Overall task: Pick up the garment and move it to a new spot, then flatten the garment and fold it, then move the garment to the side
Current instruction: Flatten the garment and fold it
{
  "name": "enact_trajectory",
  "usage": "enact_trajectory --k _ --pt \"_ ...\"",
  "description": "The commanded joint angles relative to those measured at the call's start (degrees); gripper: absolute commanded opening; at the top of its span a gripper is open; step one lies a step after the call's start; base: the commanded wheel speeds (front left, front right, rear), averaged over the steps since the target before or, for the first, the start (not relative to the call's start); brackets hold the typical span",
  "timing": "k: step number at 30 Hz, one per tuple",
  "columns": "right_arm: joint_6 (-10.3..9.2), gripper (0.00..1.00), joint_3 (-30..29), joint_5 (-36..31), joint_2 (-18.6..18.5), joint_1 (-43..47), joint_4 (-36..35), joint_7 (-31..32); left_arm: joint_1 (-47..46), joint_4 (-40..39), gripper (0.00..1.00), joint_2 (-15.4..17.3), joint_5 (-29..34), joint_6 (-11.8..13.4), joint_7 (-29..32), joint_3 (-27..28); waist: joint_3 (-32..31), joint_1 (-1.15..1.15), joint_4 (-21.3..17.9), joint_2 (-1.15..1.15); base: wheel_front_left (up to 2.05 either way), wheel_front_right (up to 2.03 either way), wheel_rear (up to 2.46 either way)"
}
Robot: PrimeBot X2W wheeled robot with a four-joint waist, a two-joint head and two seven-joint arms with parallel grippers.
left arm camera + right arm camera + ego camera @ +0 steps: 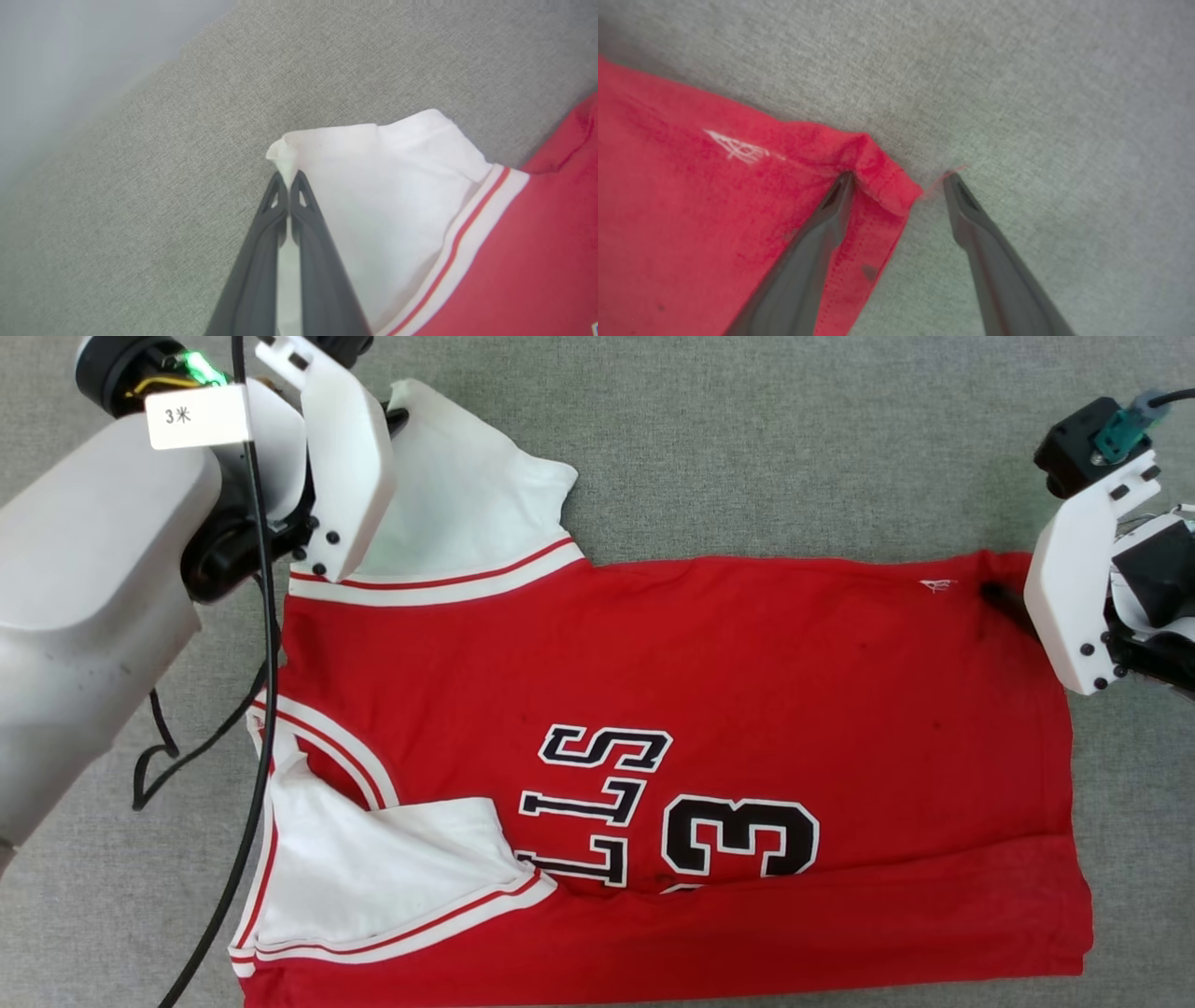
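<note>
Furthest left, the left gripper (288, 179) is pressed shut on the tip of the garment's far white sleeve (373, 186), with a small peak of white cloth pinched between its dark fingers (261, 261). In the left wrist view this sleeve tip sits not far from a blurred edge of the gray counter (140, 210). A black cable (254, 616) hangs down past the pale left forearm.

The garment (700, 663) lies spread sideways on the counter, collar end to the left and hem to the right. Its near white sleeve (373, 868) is folded in over the red body. The near long side is turned up in a red strip that covers the lower part of the black lettering (597, 793) and the number.

At the right, the right gripper (899, 176) stands wide open at the hem's far corner (882, 182) and holds nothing. One finger (808, 252) lies on the red cloth. The other is over bare counter just beside the corner, where a loose red thread reaches toward its tip.
</note>
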Motion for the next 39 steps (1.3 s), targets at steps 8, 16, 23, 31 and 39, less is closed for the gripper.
enact_trajectory --k 8,16,23,31,39 --pt "-0.03 0.00 7.3 3.4 1.5 0.8 5.4 -4.5 -1.4 0.7 0.00 0.4 -0.9 0.0 -1.2 -1.0 0.1 0.01 0.0 0.00 0.00 0.00 0.00" --pt "-0.04 0.00 5.3 6.3 -0.2 0.1 6.4 -15.4 1.3 1.0 0.00 1.5 -2.2 0.0 -3.9 -1.9 -4.9 0.01 0.1 0.00 0.00 0.00 0.00" --pt "-0.04 0.00 4.7 8.4 -2.0 4.5 5.0 -21.7 5.3 -1.1 0.00 3.9 -3.5 0.1 -6.4 -2.3 -10.8 0.01 0.6 0.00 0.00 0.00 0.00" --pt "-0.04 0.00 2.5 9.6 -4.2 11.2 2.3 -24.7 11.6 -6.6 0.00 7.1 -4.9 1.9 -7.8 -3.3 -15.8 0.01 2.3 0.00 0.00 0.00 0.00" --pt "-0.04 0.00 -0.4 10.0 -5.0 19.4 -1.7 -25.0 19.3 -13.7 0.00 11.1 -6.7 5.4 -9.3 -4.1 -20.3 0.01 3.1 0.00 0.00 0.00 0.00"
